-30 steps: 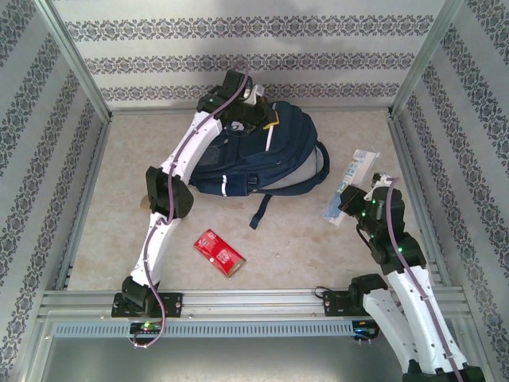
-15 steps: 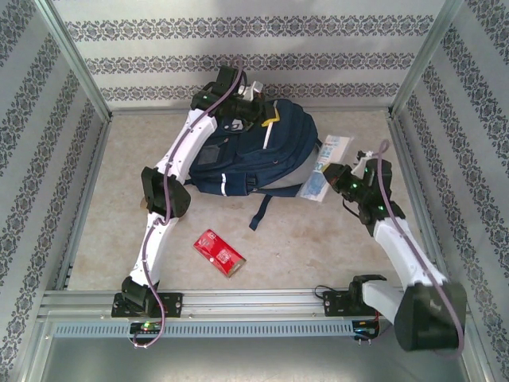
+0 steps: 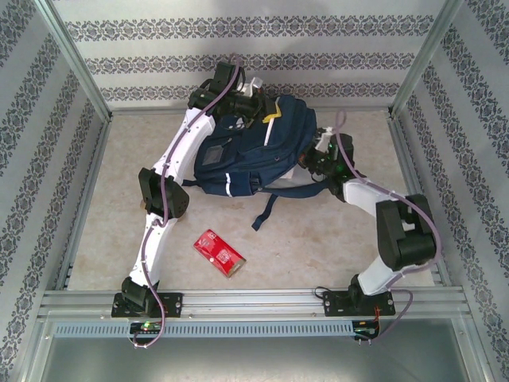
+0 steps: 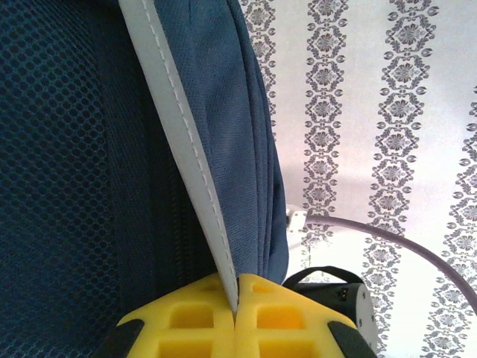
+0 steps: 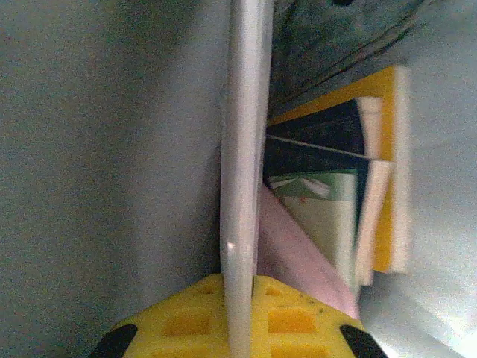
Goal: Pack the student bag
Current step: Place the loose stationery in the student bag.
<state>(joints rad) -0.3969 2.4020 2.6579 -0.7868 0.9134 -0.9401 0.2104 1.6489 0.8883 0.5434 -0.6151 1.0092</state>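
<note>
The student bag [image 3: 246, 151], navy with a grey-white patch, lies at the back middle of the table, its top raised. My left gripper [image 3: 266, 115] [image 4: 236, 309] is shut on a grey-white stitched edge strip [image 4: 186, 156] of the bag's top, and holds it up. My right gripper [image 3: 312, 159] [image 5: 240, 302] is at the bag's right side, inside its mouth, shut on a flat clear packet [image 5: 242, 149] seen edge-on. Beside the packet inside the bag stand several books [image 5: 335, 201], yellow, navy, green and pink.
A red packet [image 3: 219, 252] lies on the table in front of the bag, near the left arm. A dark strap [image 3: 262, 211] trails from the bag toward the front. Patterned walls close the table on three sides.
My right arm has swung left from the table's right side, carrying the flat packet to the bag's mouth and into it. The left gripper has kept its hold on the bag's top.
</note>
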